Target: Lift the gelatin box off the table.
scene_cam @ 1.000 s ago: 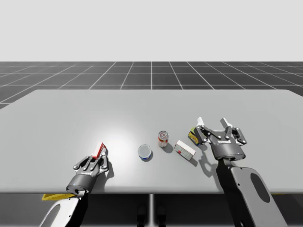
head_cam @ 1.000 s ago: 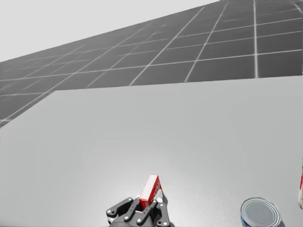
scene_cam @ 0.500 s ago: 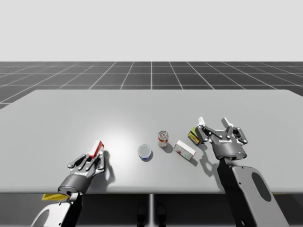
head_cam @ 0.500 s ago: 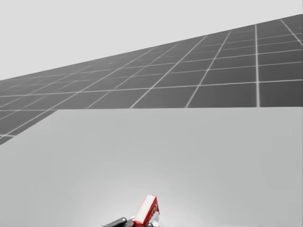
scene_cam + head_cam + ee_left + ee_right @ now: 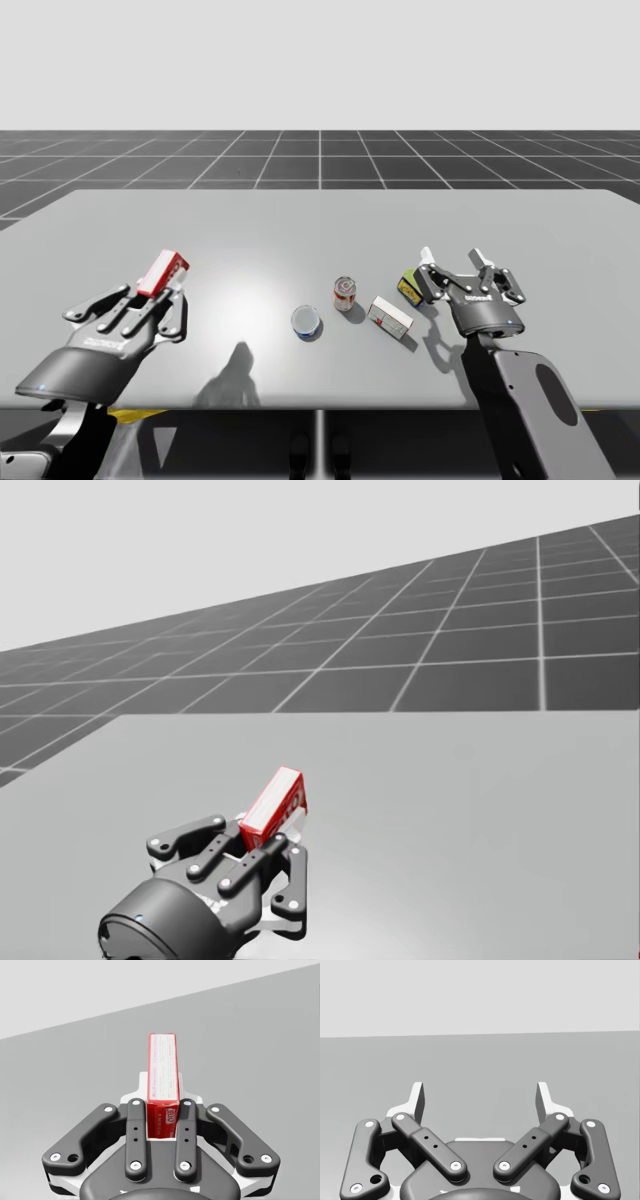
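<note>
Gripping the red gelatin box (image 5: pixel 162 1075) by its two broad faces, my left pincer (image 5: pixel 158 297) holds it clear of the bench (image 5: pixel 320 225) at the near left, its far end sticking out free. The box looks light and stiff but crushable, its printed sides slick, so a modest squeeze near its middle seems safest. My right pincer (image 5: pixel 480 1097) stands open, holding nothing.

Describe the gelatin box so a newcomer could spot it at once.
Over the left side of the grey table hangs my left gripper. The gelatin box is the slim red box clamped between its fingers; the white box lies on the table near the middle.
</note>
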